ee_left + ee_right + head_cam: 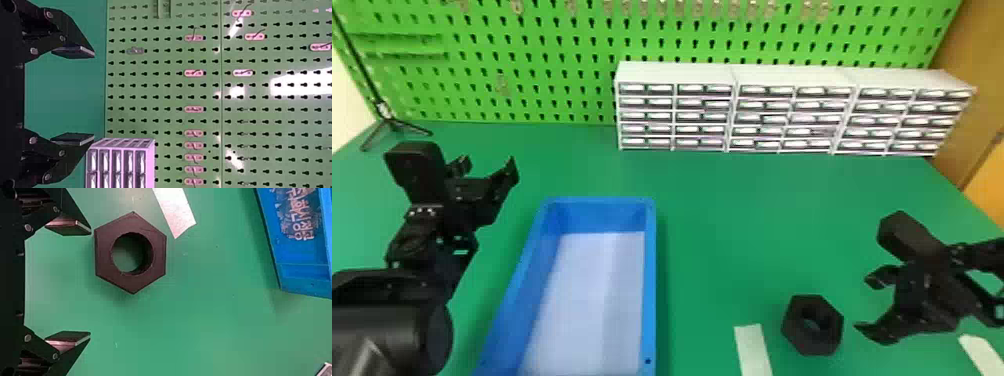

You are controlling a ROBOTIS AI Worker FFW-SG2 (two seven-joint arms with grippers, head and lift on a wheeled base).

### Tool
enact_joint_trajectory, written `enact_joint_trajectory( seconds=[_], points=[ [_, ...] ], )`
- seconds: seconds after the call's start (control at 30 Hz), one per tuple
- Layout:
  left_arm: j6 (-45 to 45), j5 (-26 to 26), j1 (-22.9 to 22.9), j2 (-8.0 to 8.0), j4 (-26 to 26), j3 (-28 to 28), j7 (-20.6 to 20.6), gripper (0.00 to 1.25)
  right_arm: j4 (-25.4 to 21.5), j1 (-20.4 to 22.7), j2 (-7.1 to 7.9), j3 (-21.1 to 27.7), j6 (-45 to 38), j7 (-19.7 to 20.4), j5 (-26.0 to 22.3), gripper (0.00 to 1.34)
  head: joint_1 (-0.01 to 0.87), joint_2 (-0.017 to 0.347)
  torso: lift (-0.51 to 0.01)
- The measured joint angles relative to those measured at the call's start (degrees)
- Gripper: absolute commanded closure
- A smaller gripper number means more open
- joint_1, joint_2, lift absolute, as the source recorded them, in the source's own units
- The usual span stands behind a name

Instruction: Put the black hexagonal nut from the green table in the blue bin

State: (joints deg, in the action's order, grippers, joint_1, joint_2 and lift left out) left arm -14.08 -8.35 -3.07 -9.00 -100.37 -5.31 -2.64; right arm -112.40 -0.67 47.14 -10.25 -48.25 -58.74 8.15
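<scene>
So we've got the black hexagonal nut (812, 344) lying flat on the green table (722, 225), hole facing up, and our right gripper (863, 304) is beside it, fingers spread wide with nothing between them. We'd call this lining up for the grab. From the right wrist view, the nut is just ahead of the fingertips and nearer one finger than the other, so we'd want to centre the gap, ease down around it and close on opposite sides. If we skip that, a finger could land on a corner. The nut looks like matte, hard plastic with crisp edges and a smooth round bore, so flat faces should suit flat pads. Next to it there's a thin whitish strip (753, 350), tape maybe. Across from that sits the blue bin (650, 280), smooth plastic, long and straight-walled, with a pale floor. Our left gripper (489, 162) is parked past its left side, partly open and empty. Way back: boxy white drawers (732, 110) against a perforated green pegboard (557, 55).
</scene>
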Motion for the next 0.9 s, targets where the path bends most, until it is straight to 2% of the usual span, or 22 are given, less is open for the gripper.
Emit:
enact_joint_trajectory(
  seconds=[0.4,0.9],
  points=[
    [-0.07,0.17,0.00,-0.02,0.00,-0.01,-0.01,0.50,0.25,0.19,0.46,0.23,-0.13,-0.76,1.50,0.34,0.686,0.028,-0.096],
    [-0.13,0.18,0.00,0.00,0.00,0.12,0.00,0.50,0.25,-0.51,0.09,-0.05,-0.60,-1.16,2.36,0.34,0.686,0.028,-0.096]
  ],
)
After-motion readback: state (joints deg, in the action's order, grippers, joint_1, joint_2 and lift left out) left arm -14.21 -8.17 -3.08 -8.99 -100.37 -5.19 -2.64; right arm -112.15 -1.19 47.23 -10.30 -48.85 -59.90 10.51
